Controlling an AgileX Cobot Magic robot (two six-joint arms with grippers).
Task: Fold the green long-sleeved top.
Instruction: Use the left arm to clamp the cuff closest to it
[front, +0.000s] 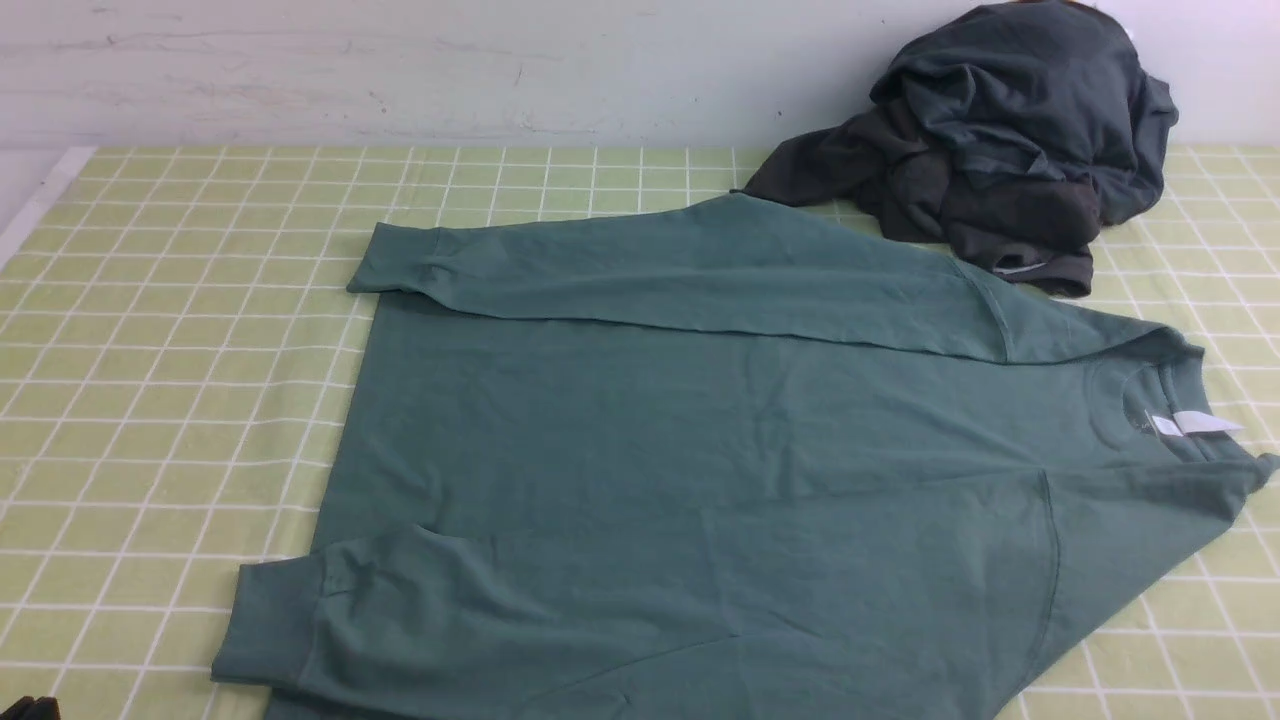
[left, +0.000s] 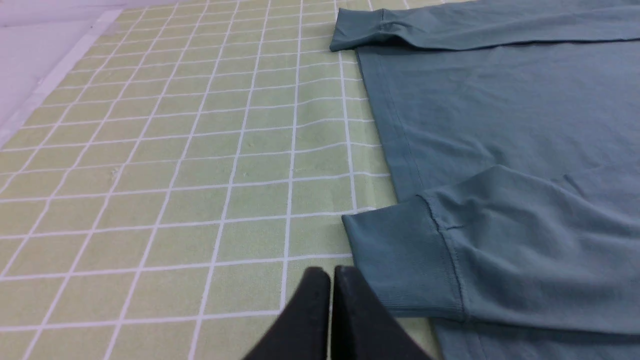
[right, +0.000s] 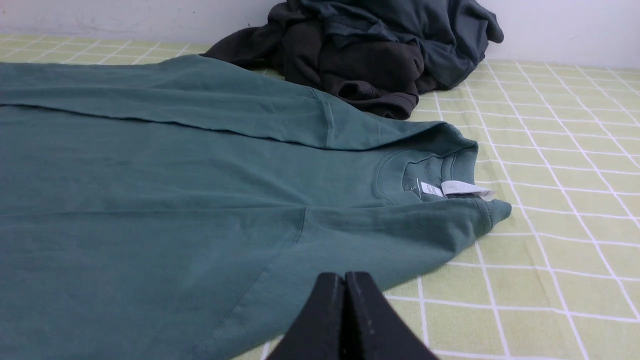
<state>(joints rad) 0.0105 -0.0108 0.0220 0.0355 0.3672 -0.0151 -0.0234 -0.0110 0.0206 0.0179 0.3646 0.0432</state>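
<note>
Front view: the large teal-green long-sleeved cotton top (front: 620, 420) lies across the green, white-gridded table (front: 180, 400), both sleeves folded inward, its collar just beside the crumpled dark garments (front: 1000, 140); the left gripper (left: 332, 272) and right gripper (right: 344, 277) are clenched, empty

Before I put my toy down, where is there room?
Bare checked cloth lies left of the green sweatshirt, up to the white wall. More lies right of the dark clothes pile. It's crowded where pile and sweatshirt meet.
</note>
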